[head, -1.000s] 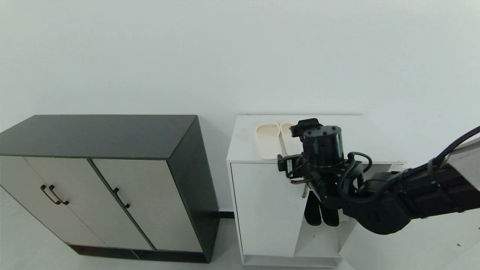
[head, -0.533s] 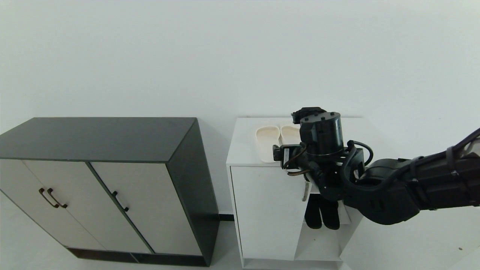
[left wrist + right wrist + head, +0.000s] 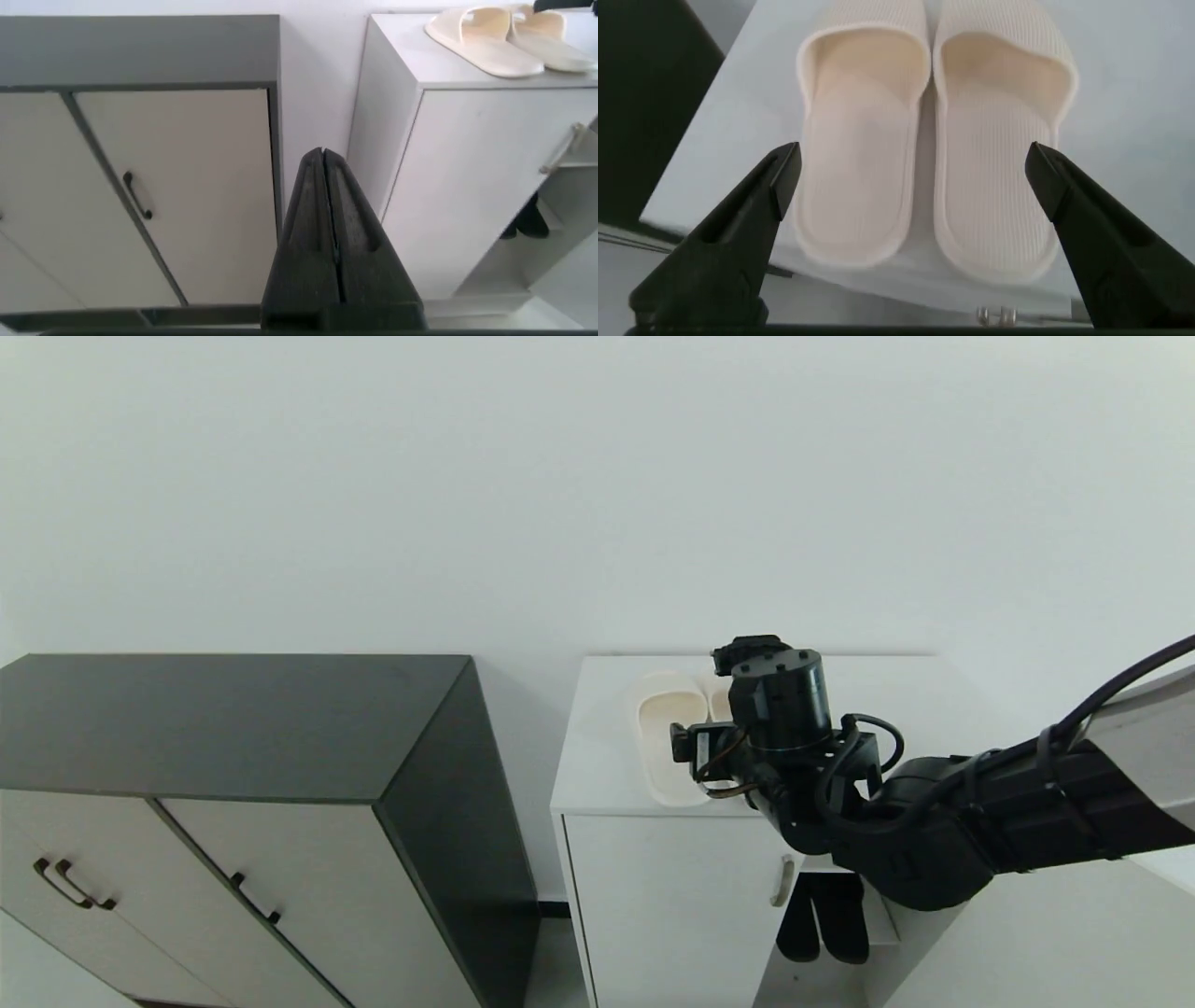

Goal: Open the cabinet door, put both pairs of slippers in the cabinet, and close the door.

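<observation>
My right gripper [image 3: 912,159], jaws wide, hangs over the cream slippers [image 3: 867,187] at the front edge of the white cabinet [image 3: 597,747]; left gripper [image 3: 323,161] jaws pressed together.

Bright, even light; faint shadows

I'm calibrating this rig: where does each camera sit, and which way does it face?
Head view: high on the robot, looking forward and down at the dark cabinet, the white cabinet and the wall; the right arm shows on the right.
Left wrist view: low, facing both cabinet fronts; the shut left gripper shows in the foreground.
Right wrist view: just above the white cabinet's top, looking down on the cream slippers between the fingers of the open right gripper.
Shared: all three show the cream slippers.
</observation>
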Tool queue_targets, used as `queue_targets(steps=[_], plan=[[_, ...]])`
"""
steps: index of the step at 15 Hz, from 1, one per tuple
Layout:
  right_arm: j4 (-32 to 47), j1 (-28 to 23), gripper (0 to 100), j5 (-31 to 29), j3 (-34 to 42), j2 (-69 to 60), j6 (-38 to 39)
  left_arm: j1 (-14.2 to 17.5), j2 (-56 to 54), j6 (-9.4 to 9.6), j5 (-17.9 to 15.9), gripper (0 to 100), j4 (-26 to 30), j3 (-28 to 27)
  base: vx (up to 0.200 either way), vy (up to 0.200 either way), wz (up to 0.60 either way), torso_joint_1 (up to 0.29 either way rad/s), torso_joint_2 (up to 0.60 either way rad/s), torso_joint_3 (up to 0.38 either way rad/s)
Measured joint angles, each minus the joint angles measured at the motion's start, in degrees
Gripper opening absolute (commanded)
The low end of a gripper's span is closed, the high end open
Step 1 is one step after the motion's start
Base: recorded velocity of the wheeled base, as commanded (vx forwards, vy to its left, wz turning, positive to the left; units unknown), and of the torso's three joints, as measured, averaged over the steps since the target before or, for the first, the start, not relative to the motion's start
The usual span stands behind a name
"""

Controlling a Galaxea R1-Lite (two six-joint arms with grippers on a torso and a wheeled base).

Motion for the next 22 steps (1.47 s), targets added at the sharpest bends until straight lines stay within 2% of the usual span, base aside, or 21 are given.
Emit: queue_targets(steps=[8,18,19,22], plan=[[-5.23,-0.09,100,0.35,2.17,4.22,0.82,-0.02,0.00,0.00,0.06,0,0.00,0.00,0.025,0.000,0.00,0.000,0.00,0.001],[-5.56,-4.28,100,1.73,-11.45,14.10,-3.38,-0.02,0.00,0.00,0.09,0,0.00,0.00,0.000,0.000,0.00,0.000,0.00,0.000],[-5.56,-4.68,0,1.73,-12.35,14.74,-3.49,-0.02,0.00,0.00,0.06,0,0.00,0.00,0.000,0.000,0.00,0.000,0.00,0.000],[-5.56,-4.83,0,1.71,-13.15,15.71,-3.45,-0.02,0.00,0.00,0.06,0,0.00,0.00,0.000,0.000,0.00,0.000,0.00,0.000]])
